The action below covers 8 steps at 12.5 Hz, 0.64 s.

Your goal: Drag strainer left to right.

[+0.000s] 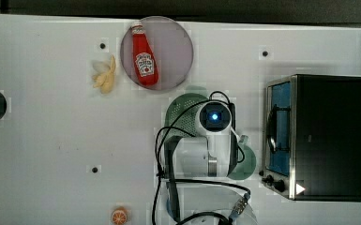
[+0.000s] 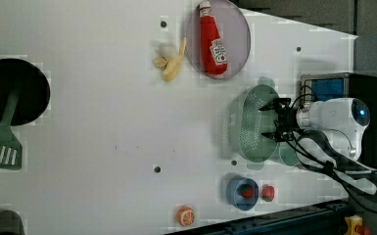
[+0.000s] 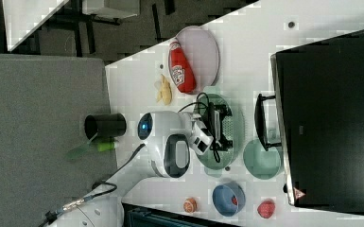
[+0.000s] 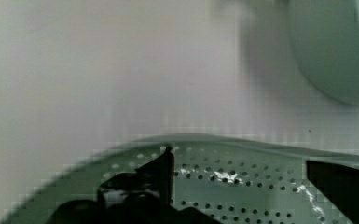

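Note:
The strainer (image 2: pixel 247 129) is a pale mint-green oval colander with tiny holes. It lies on the white table between the plate and the mug. In the top view the strainer (image 1: pixel 180 110) is partly hidden under my arm's white wrist. My gripper (image 2: pixel 269 121) hangs open over the side of the strainer at the left view's right, one black finger toward each end of the oval. The wrist view has the perforated base (image 4: pixel 242 184) between my two fingertips (image 4: pixel 164 170), close to the rim, with nothing held.
A mint-green mug (image 1: pixel 244 163) stands beside the strainer, and past it a black toaster oven (image 1: pixel 326 136). A grey-purple plate (image 1: pixel 173 44) holds a ketchup bottle (image 1: pixel 144 58), with a banana (image 1: pixel 104 75) near it. A blue bowl (image 2: pixel 240 193), a strawberry (image 2: pixel 268 192) and an orange slice (image 2: pixel 185 215) lie near the table edge.

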Motion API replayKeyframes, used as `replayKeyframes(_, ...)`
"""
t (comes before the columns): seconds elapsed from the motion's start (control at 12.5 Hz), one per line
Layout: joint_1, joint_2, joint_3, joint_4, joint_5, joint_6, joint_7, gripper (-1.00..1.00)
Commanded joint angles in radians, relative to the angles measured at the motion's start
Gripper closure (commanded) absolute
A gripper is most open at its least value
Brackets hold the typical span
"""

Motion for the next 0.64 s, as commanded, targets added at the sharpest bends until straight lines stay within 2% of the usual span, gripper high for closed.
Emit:
replayKeyframes(0.08, -0.015, -0.08, 0.032, 0.001, -0.019, -0.009, -0.159, -1.0)
replayKeyframes(0.4, -0.014, -0.279, 0.09, 0.024, 0.007, -0.181, -0.456, -1.0)
replayKeyframes(0.64, -0.013, -0.458, 0.117, 0.083, 0.138, -0.429, -0.506, -1.0)
